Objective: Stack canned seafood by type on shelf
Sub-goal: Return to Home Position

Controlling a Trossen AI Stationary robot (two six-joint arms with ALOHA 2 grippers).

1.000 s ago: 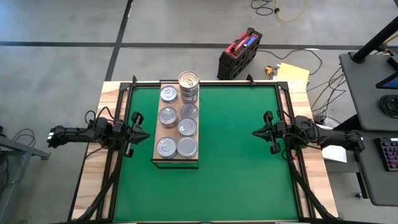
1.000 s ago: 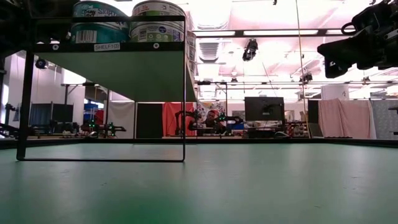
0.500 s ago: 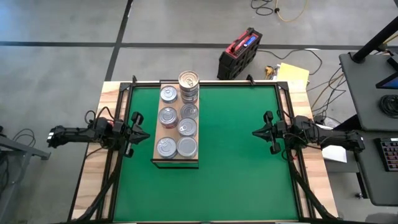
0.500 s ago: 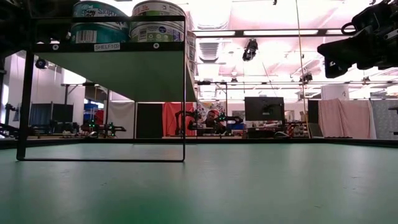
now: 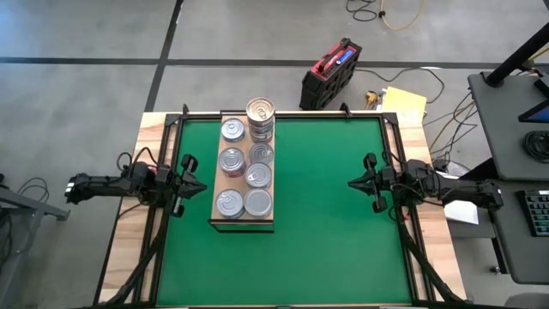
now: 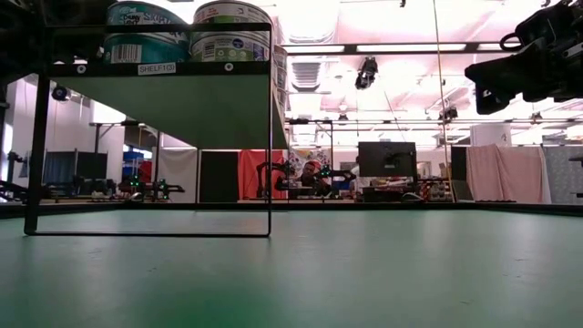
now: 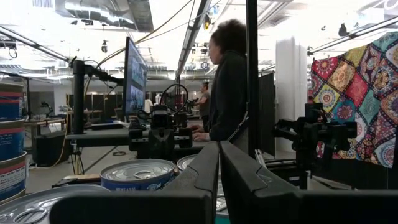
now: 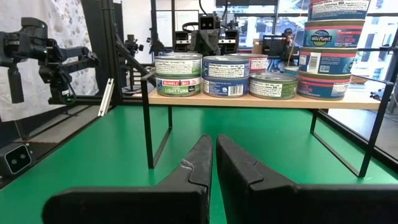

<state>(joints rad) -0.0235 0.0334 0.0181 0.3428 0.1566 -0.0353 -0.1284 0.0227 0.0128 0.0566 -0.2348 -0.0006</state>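
I am looking down on the bench [image 5: 120, 266], which is covered by a green mat [image 5: 326, 232]. The shelf [image 5: 243, 223] stands on the left half of the mat, toward the far edge. It is a pale wooden board with visible grain, longer from far to near than it is wide, and it is raised on thin black metal legs [image 8: 147, 118].

The canned seafood [image 5: 232, 160] sits on top in two rows running far to near. The cans are small, round, flat tins with silver pull-tab lids. The left row shows three lids and the right row four. The farthest tin on the right tops a tall stack [image 5: 260, 112] that rises above all the others.

In the right wrist view, that stack has dark blue labels, with a red band on the lowest tin. Beside it lies a single low tin [image 8: 272, 86]. Next comes a two-high pile with blue-and-white labels [image 8: 226, 76], then a two-high pile with a green light-tuna label [image 8: 178, 78].

The left claw [image 5: 202, 188] hangs just beside the shelf's left edge, level with the nearer tins and not touching it. Its fingers are pressed together, with only a thin slit between them. The right claw [image 5: 352, 183] hangs over the right side of the mat, well apart from the shelf, with bare green between them. Its fingers are pressed together too. Both claws are empty.
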